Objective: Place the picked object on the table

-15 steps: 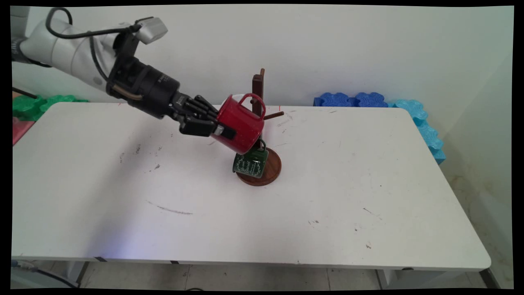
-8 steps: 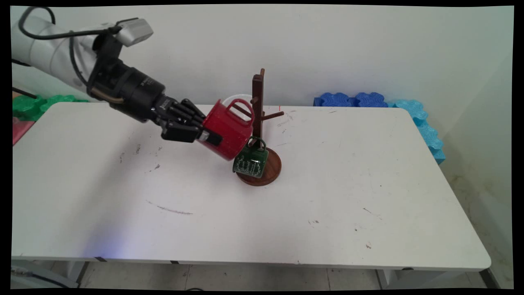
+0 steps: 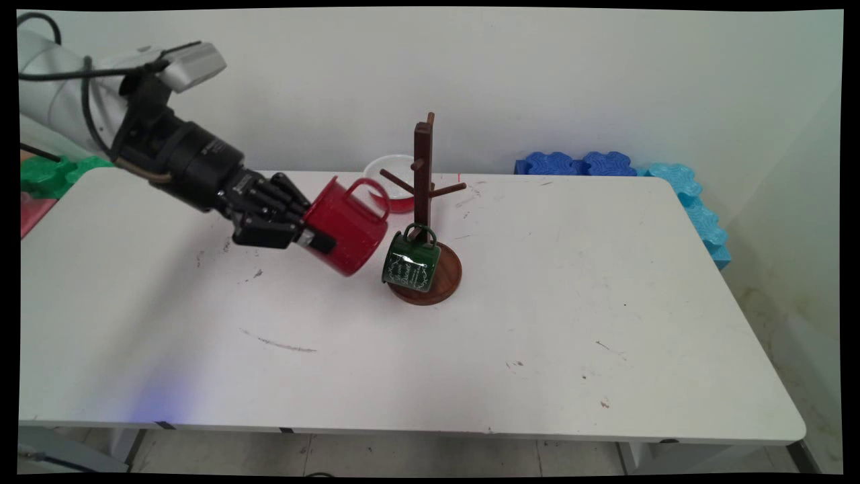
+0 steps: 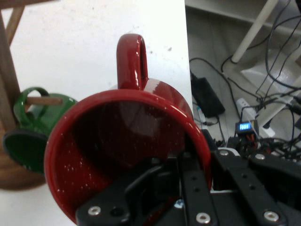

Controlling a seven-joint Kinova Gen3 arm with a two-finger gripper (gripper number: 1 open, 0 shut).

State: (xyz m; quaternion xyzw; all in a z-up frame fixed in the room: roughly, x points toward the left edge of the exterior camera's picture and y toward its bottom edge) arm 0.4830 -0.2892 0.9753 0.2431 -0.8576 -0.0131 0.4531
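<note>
The near half of the white desk (image 3: pixel 403 363) shows only scuffs and a long grey streak. Further in, left of centre, the black claw (image 3: pixel 316 238) is clenched on a red speckled mug (image 3: pixel 349 225); the hand view shows one finger inside the mouth and the other outside, pinching the wall at the rim. The mug is held off the desk and tipped on its side, mouth towards the arm, base towards the right, handle uppermost. Just right of it, very close though contact cannot be told, a green mug (image 3: pixel 411 263) hangs by its handle from a low peg of a dark wooden mug stand (image 3: pixel 423 175) with a round base. The stand's upper pegs are bare. Behind the stand sits a red bowl (image 3: pixel 393 176) with a white inside. Farthest back, against the wall, lie blue foam blocks (image 3: pixel 578 163) at the right and green foam blocks (image 3: pixel 47 171) at the left
</note>
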